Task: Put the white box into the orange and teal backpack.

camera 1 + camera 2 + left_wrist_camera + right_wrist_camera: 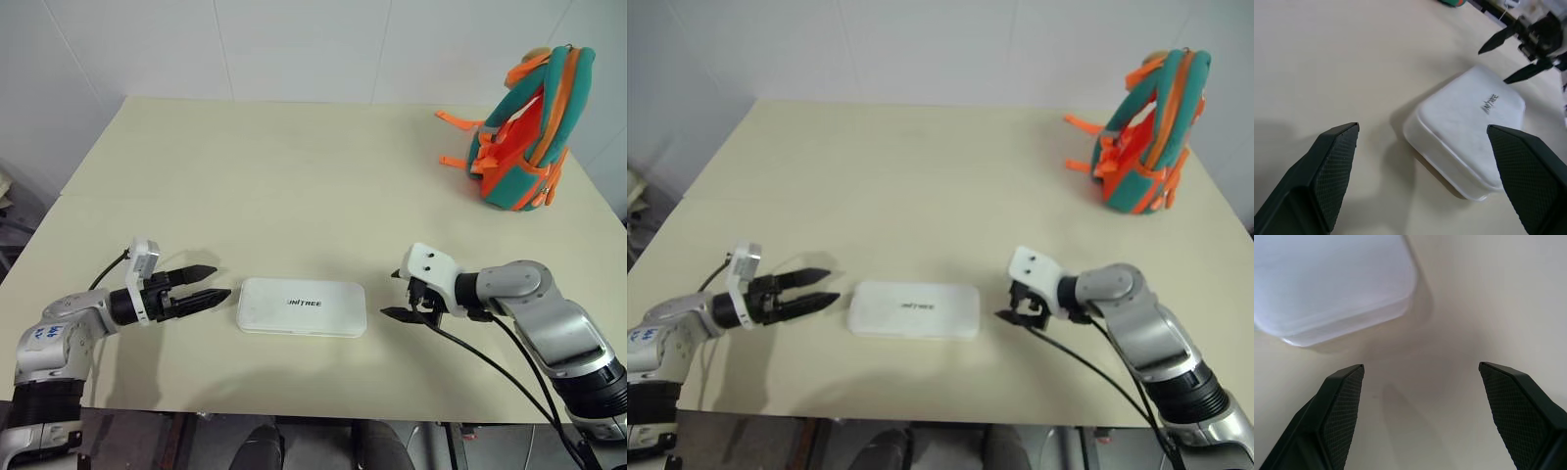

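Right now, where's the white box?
In the left eye view the white box lies flat near the table's front edge, between the open left gripper and open right gripper, touching neither.

A pale cream tabletop (pixel 294 176) spreads out ahead of both hands and carries on well past them to its far edge; its surface is plain and matte, with a faint seam running across it on the left hand's side; beyond that far edge stands a white wall (pixel 294 39) of large panels with thin joints between them; on the near side, below the hands, the tabletop's front edge gives way to a dark floor (pixel 323 441).
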Controlling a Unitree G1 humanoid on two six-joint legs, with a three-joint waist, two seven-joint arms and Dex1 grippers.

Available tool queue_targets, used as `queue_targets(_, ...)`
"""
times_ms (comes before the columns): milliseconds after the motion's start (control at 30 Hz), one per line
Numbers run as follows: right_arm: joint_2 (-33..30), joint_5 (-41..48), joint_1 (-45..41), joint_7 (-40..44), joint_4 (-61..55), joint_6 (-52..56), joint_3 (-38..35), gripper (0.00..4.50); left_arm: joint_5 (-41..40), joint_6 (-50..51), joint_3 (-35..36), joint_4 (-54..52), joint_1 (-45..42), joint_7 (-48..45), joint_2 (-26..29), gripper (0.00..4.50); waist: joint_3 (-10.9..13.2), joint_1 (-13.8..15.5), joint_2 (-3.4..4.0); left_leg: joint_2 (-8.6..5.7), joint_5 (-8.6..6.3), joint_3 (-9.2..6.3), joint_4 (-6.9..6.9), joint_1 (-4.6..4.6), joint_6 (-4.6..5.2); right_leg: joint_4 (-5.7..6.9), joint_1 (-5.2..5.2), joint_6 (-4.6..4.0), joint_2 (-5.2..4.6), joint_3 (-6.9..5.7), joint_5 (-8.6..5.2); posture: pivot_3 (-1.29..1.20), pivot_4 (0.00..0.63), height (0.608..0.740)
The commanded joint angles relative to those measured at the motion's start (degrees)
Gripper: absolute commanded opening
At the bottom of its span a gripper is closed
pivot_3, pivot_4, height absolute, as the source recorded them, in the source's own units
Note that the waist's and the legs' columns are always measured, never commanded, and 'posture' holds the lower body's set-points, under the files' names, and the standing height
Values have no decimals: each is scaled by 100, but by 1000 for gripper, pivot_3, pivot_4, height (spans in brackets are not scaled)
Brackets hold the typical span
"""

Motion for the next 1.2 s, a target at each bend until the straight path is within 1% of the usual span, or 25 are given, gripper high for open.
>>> queue_targets(33, 106, 129, -58, -164, -266, 132, 16, 4500, -452, 690, 210, -312, 101, 162, 120, 4459, 0, 3, 0, 0, 0, 0, 0, 2, 0, 2, 0, 0, 0, 1, 0, 0, 150, 740)
queue_targets(167, 70, 109, -47, -201, -212, 79, 148, 4500, -574, 1175, 170, -248, 85, 307, 166, 4459, 0, 12, 0, 0, 0, 0, 0, 2, 0, 2, 0, -2, 1, 1, 1, 0, 150, 740)
queue_targets(267, 94, 76, -95, -236, -157, 30, 300, 4500, -531, 1309, 44, -120, 49, 318, 176, 4459, 0, 8, 0, 0, 1, 0, -2, 2, -2, -1, 0, -2, 1, 1, 1, 0, 150, 740)
queue_targets(433, 265, 105, -290, -331, -129, 24, 455, 4500, -597, 1719, -145, 157, -274, 322, 128, 4459, 0, -2, 0, 0, 2, 1, -1, 2, -4, -1, -3, -2, 3, 2, 1, 0, 150, 740)
queue_targets(500, 296, 88, -371, -340, -63, -36, 521, 4500, -452, 1732, -487, 268, -403, 169, 154, 4459, 0, 1, 0, 1, 2, 1, -1, 2, -5, 1, -3, -2, 4, 2, 2, 0, 150, 740)
queue_targets(567, 316, 84, -435, -346, -17, -70, 551, 4500, -392, 1750, -670, 410, -541, 116, 135, 4459, 0, 2, 0, 1, 2, 1, -1, 2, -5, 0, -3, -3, 4, 3, 2, 0, 150, 740)
queue_targets(767, 266, 74, -493, -318, 99, -208, 558, 4500, -394, 1789, -880, 853, -920, -80, 79, 4459, 0, 3, 0, 1, 4, 2, -1, 2, -10, -1, -2, -2, 4, 4, 2, 0, 150, 740)
queue_targets(1067, 281, 44, -494, -333, 192, -390, 558, 4500, -78, 1627, -1468, 1334, -1419, -674, 156, 4459, 0, 8, 0, 0, 4, 4, -1, 2, -10, -2, -2, -2, 5, 4, 2, 0, 150, 740)
queue_targets(1200, 293, 37, -479, -347, 184, -422, 561, 4500, 45, 1564, -1599, 1569, -1662, -854, 161, 4459, 0, 6, 0, 0, 4, 5, -1, 1, -10, -4, -2, -2, 5, 5, 2, 0, 150, 740)
